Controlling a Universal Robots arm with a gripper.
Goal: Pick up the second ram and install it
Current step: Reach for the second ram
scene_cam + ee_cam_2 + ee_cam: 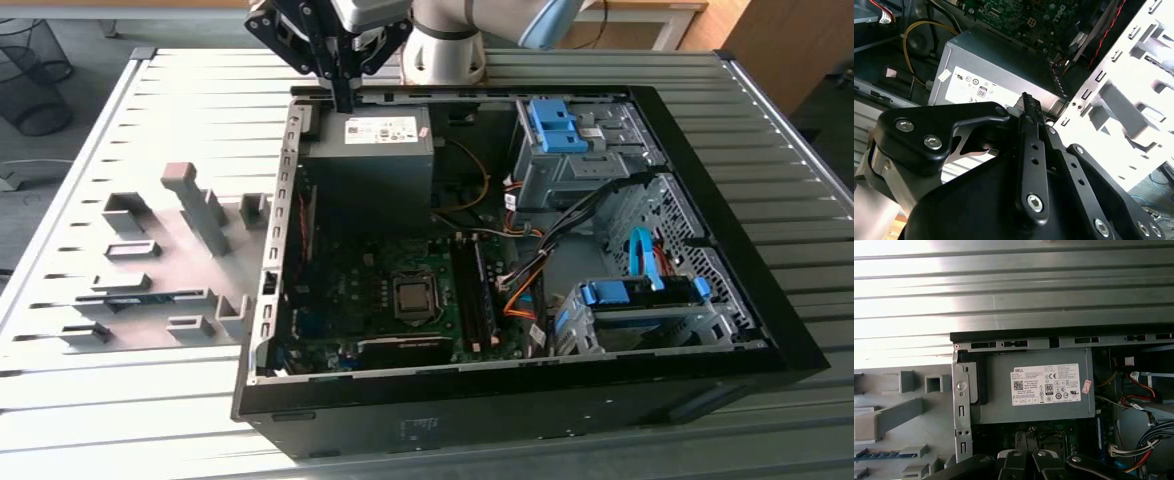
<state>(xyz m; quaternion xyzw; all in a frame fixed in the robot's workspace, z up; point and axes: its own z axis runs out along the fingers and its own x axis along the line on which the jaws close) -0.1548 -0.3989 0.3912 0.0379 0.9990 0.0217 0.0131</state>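
Observation:
The second ram [139,297] is a thin blue-green stick lying flat in a grey fixture on the table, at the exterior view's left of the open computer case [747,330]. In the first wrist view the second ram [883,453] sits at the frame's edge among the grey blocks. My gripper [344,98] hangs over the case's back rim, just above the grey power supply [374,150], far from the stick. Its black fingers [1027,107] are pressed together with nothing between them. The gripper [1024,456] looks down on the power supply [1039,385].
Inside the case lie the motherboard [387,290] with long memory slots [474,290], loose cables [527,285] and two blue drive cages [561,125] [641,295]. Upright grey fixture blocks [200,205] stand on the ribbed metal table [200,90]. A wire waste bin [34,75] stands beyond the table.

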